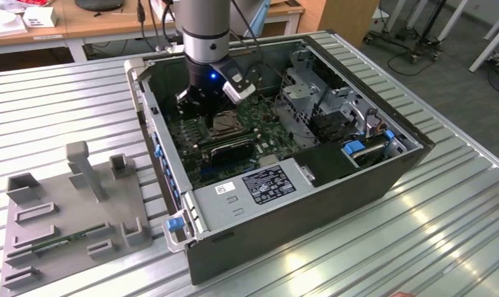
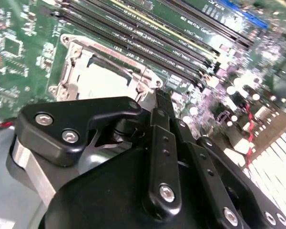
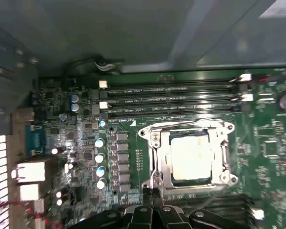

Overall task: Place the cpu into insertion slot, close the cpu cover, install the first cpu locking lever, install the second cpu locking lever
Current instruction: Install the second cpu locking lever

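Cpu (image 3: 190, 157) seated under closed cpu cover (image 3: 158, 143); pincer (image 3: 155, 194) beside.

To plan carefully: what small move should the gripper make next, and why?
Probably a small move up and away from the socket's edge, to get clear of it. The silver-tan square cpu lies in the silver-rimmed insertion slot, the thin silvery cpu cover lies flat over it, and the black gripper, shut, stands right at that rim. Whether a lever is latched I cannot tell.
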You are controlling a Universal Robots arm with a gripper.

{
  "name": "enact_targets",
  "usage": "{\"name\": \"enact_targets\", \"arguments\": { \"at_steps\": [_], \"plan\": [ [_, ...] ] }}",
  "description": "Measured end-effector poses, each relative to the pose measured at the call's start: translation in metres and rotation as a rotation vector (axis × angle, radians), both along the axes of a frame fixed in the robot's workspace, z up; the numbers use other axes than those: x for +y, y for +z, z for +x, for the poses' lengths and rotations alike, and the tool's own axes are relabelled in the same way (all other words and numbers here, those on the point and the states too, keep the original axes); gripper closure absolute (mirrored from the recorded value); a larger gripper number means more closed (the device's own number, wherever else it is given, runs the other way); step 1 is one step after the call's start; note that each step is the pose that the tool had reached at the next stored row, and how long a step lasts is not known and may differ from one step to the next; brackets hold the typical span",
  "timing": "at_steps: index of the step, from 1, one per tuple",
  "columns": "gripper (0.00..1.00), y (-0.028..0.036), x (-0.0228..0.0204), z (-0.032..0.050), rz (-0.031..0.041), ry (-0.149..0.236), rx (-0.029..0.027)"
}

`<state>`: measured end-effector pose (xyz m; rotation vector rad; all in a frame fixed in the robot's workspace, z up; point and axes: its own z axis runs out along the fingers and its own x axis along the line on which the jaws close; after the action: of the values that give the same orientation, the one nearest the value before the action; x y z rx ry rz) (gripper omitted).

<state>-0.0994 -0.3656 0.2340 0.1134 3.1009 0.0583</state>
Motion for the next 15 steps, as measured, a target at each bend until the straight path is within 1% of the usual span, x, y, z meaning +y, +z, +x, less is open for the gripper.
{"name": "enact_targets", "arguments": {
  "at_steps": [3,4,5,9,12,15],
  "plan": [
    [0.89,0.0112,0.0,0.0,0.0,0.0,0.0],
    [0.89,0.0141,0.0,0.0,0.0001,0.0,0.0],
    [0.89,0.0153,0.0,0.0,0.0,0.0,0.0],
    [0.89,0.0156,0.0,0.0009,-0.0001,0.0,0.0003],
    [0.89,0.0155,0.0,0.0058,0.0001,0.0,0.0057],
    [0.89,0.0155,0.0,0.011,0.0001,0.0,0.0132]
  ]
}}
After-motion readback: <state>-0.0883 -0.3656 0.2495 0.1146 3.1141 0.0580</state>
